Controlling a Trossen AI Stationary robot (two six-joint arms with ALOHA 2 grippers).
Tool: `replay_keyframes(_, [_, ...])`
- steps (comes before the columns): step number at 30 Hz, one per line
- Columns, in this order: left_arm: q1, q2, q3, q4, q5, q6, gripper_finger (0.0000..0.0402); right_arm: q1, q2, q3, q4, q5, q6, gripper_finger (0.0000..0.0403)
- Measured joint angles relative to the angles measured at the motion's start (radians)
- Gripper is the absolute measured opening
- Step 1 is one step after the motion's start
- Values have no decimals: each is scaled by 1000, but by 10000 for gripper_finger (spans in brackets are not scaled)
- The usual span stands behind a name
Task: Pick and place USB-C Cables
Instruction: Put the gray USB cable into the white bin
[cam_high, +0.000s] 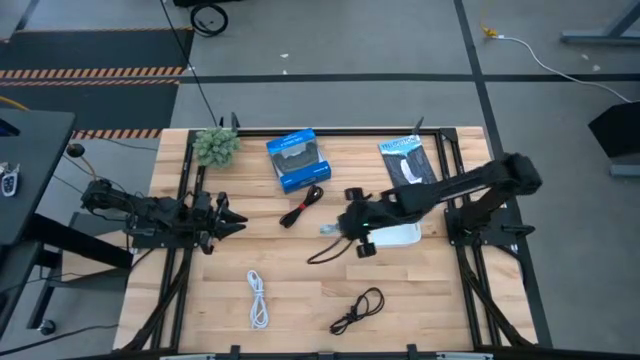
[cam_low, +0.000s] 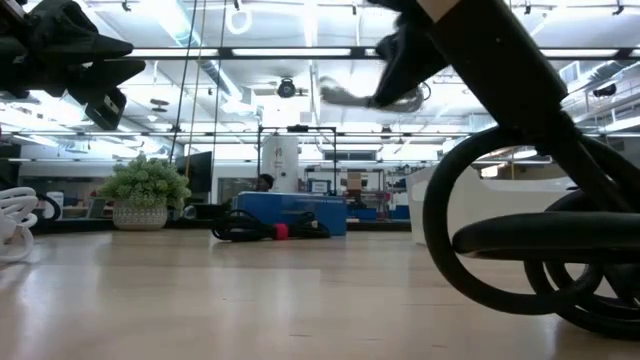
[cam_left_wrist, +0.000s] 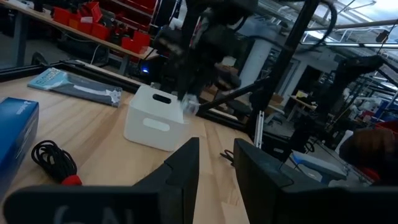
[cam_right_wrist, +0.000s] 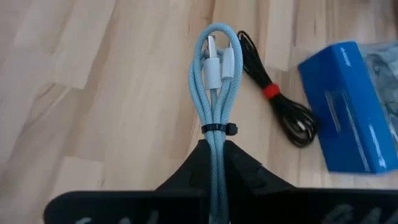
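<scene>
Right arm reached in from the desk's (cam_high: 300, 300) right edge toward the middle, held up off the desk surface. Right claw (cam_right_wrist: 214, 155) clenched on the pale blue-grey cable (cam_right_wrist: 214, 81), bundle hanging out past the fingertips, tied with a small black band. The claw sat just beside the white bin (cam_high: 400, 236), on its side toward the blue box (cam_high: 298, 160). Can't tell what's in the bin, the arm covers it.

Left arm parked at the desk's left edge, well apart from the bin. Left claw (cam_high: 228, 218) released, fingers spread, holding nothing.

Black-and-red cable (cam_high: 303, 208) lay on the desk touching the blue box's near edge, between box and bin. White cable (cam_high: 259, 298) and black cable (cam_high: 359, 309) lay near the front edge, well apart from the bin. The arm's own black cord (cam_high: 330, 250) hung by the right claw.
</scene>
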Motion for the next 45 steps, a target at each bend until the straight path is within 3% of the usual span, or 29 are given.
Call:
replay_keyframes(10, [0, 0, 0, 0, 0, 0, 107, 37, -283, -251, 54, 73, 118, 27])
replay_keyframes(23, [0, 0, 0, 0, 0, 0, 107, 59, -545, -299, -23, 74, 203, 25])
replay_keyframes(37, [0, 0, 0, 0, 0, 0, 107, -25, -504, -62, -455, 50, 310, 26])
replay_keyframes(45, [0, 0, 0, 0, 0, 0, 107, -62, -450, -57, -527, -62, 323, 26])
